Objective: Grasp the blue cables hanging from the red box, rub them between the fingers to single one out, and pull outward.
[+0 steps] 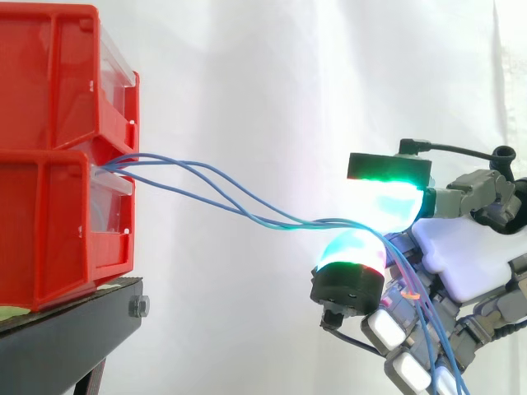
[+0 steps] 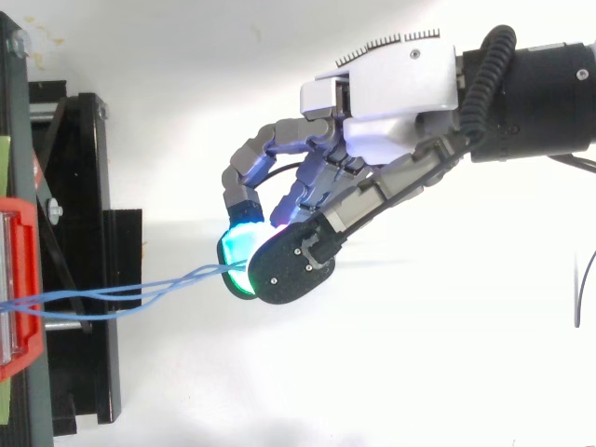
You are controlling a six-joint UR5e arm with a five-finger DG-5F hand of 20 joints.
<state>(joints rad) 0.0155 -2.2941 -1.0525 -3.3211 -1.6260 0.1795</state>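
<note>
Several thin blue cables (image 1: 216,191) run out of the slot between two stacked red boxes (image 1: 62,156) at the left and stretch rightward in a shallow sag. My hand (image 2: 377,140) comes in from the right and is shut on the cables, which pass between two glowing cyan-green fingertips (image 1: 356,255). Past the pinch the cables drop down along the palm (image 1: 461,263) toward the bottom edge. From above, the cables (image 2: 130,296) leave the red box (image 2: 20,289) and meet the fingertips (image 2: 244,251) well clear of the stand.
The red boxes rest on a black stand (image 1: 74,329) at the left; its frame (image 2: 79,251) lies under the cables in the top view. A white curtain hangs behind.
</note>
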